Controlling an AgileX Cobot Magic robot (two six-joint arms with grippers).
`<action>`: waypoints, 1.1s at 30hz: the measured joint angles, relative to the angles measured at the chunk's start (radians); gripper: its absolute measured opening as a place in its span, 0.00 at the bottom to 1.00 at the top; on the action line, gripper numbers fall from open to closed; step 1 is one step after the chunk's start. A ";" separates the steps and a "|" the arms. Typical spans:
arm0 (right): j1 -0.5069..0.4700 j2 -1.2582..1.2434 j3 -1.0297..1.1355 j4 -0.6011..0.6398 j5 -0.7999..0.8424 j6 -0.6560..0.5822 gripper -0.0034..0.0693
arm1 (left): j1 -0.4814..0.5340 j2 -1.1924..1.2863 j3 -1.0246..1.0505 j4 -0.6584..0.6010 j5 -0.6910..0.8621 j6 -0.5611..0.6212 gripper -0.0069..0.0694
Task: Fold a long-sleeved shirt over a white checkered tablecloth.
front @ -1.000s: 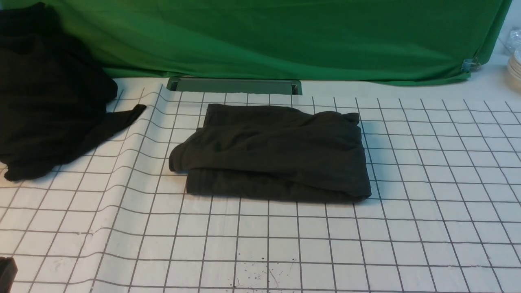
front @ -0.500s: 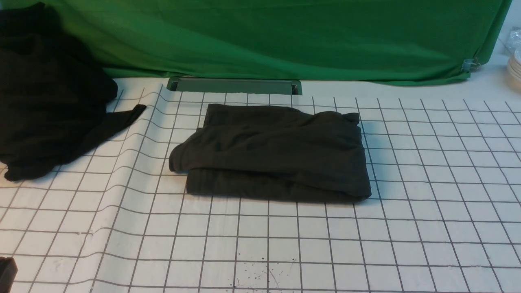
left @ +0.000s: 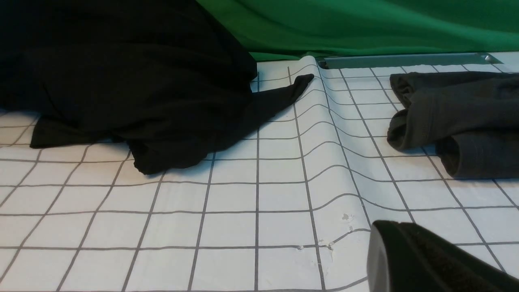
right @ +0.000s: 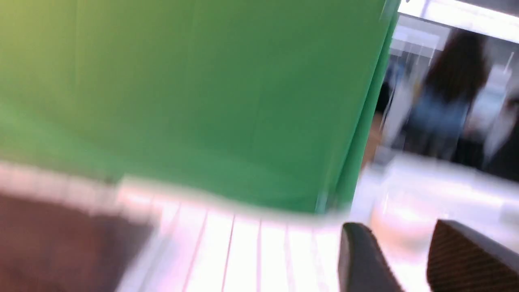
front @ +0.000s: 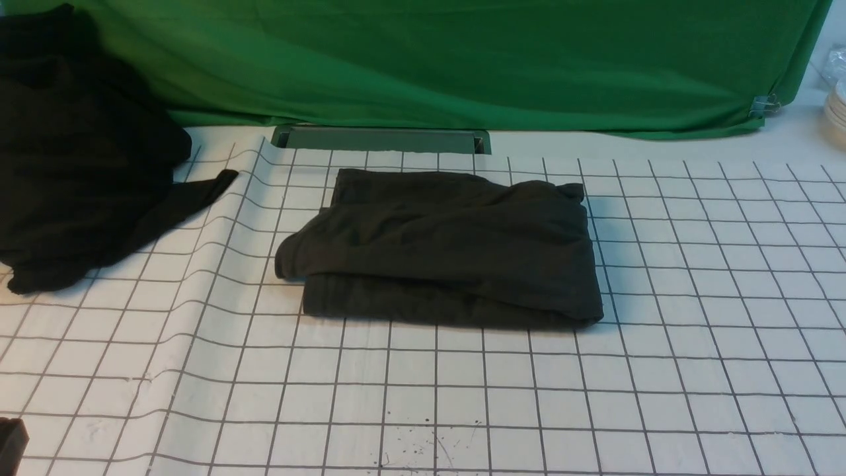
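Observation:
The long-sleeved shirt (front: 449, 251) lies folded into a thick dark rectangle in the middle of the white checkered tablecloth (front: 694, 297), with no print showing. Its left end also shows in the left wrist view (left: 458, 117). My left gripper (left: 385, 233) is shut and holds nothing; it hovers low over bare tablecloth (left: 243, 194), well short of the shirt, and only a dark corner of it (front: 10, 443) shows in the front view. My right gripper (right: 397, 229) is open with nothing between its fingers; its view is blurred, and it is absent from the front view.
A blacker heap of cloth (front: 73, 152) sits at the far left, one tip reaching onto a raised wrinkle in the tablecloth (front: 218, 264). A green backdrop (front: 462, 59) closes the back, with a grey metal slot (front: 382, 139) below it. Stacked plates (front: 836, 109) stand at the far right.

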 joint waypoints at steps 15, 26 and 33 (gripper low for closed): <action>0.023 -0.056 0.223 -0.038 0.051 0.079 0.38 | 0.000 -0.001 0.000 0.007 0.004 0.000 0.09; 0.023 -0.056 0.223 -0.217 0.037 0.307 0.38 | 0.000 -0.001 0.000 0.008 0.005 0.000 0.09; 0.023 -0.056 0.223 -0.259 0.036 0.362 0.38 | 0.000 -0.001 0.000 0.008 0.005 0.000 0.09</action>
